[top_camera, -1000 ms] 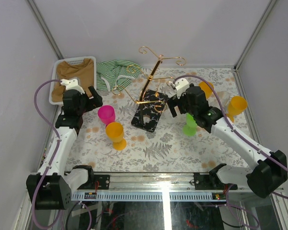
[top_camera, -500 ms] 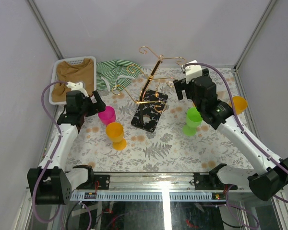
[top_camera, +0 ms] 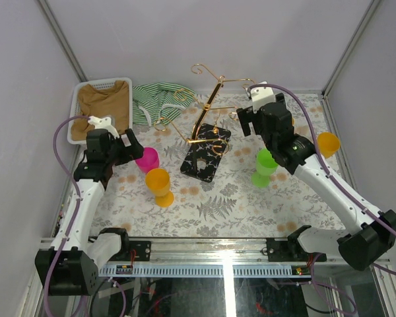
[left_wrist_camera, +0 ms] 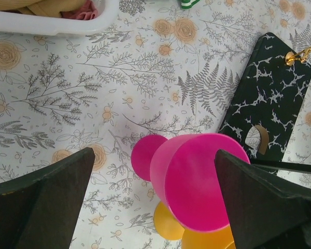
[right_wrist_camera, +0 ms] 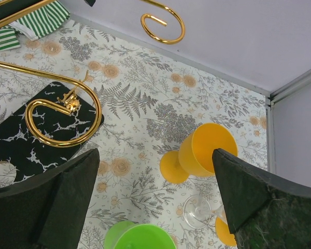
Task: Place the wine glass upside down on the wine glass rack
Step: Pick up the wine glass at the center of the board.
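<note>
Top external view: floral-printed desk (top_camera: 224, 198), pale lilac walls (top_camera: 185, 33), metal corner posts (top_camera: 348, 45); left hand (top_camera: 132, 144) and right hand (top_camera: 243, 123) spread wide.

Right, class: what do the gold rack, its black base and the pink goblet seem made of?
Thin gold hooked rack: probably metal, polished; bright glints.
Black white-veined rectangular base: marble-look; stone or imitation, unclear.
Pink goblet: likely plastic; opaque, uniform colour.

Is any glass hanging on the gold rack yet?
No, every hook on the gold rack is bare in the overhead view.
</note>
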You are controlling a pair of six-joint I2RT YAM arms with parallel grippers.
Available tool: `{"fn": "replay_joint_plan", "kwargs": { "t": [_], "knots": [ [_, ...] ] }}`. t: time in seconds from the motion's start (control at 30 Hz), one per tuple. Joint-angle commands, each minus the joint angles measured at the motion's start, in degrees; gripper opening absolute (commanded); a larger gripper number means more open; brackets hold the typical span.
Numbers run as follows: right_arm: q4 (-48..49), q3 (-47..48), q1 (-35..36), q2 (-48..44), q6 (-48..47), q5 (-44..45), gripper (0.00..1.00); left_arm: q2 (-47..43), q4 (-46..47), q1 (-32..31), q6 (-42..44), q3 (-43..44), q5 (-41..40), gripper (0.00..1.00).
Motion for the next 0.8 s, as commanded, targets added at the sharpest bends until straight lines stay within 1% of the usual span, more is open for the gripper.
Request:
{"fn": "replay_joint_plan", "kwargs": {
  "t": [0.0, 0.07, 0.2, 0.27, 0.4, 0.43, 0.63, 0.73, 0.77],
  "knots": [
    [2.22, 2.98, -0.10, 0.12, -0.45, 0.88, 0.95, -1.08, -2.78, -0.20, 1.69, 1.66, 1.52, 0.99],
    [2.15, 2.99, -0.10, -0.03, -0.21, 0.56, 0.94, -0.86, -3.99, -0.21, 1.69, 1.37, 2.02, 0.96],
    [2.35, 3.85, -0.10, -0.40, 0.26, -0.43, 0.92, -1.20, -3.27, -0.16, 1.10, -0.96, 0.66, 0.90],
    [2.51, 4.51, -0.09, -0.20, 0.33, -0.60, 0.90, -0.38, -2.32, -0.20, 0.99, -1.28, 0.92, 0.81],
    [2.38, 5.78, -0.10, 0.44, 0.26, -1.26, 0.84, 1.97, -0.63, -0.19, 0.77, -1.17, 2.04, 0.56],
    [2.43, 5.98, -0.10, 0.54, 0.31, -1.40, 0.83, 2.77, -0.42, -0.19, 0.78, -1.09, 2.44, 0.52],
    [2.48, 5.86, -0.10, 0.32, -0.10, -0.86, 0.82, 4.29, 0.26, -0.16, 0.57, -0.51, 2.99, 0.23],
    [2.75, 5.48, -0.10, 0.17, -0.32, -0.39, 0.81, 3.83, -0.31, -0.21, 0.85, 0.87, 2.15, 0.04],
    [2.74, 5.48, -0.10, 0.20, -0.40, -0.27, 0.80, 3.47, -0.87, -0.20, 0.92, 1.55, 1.47, 0.00]
  ]
}}
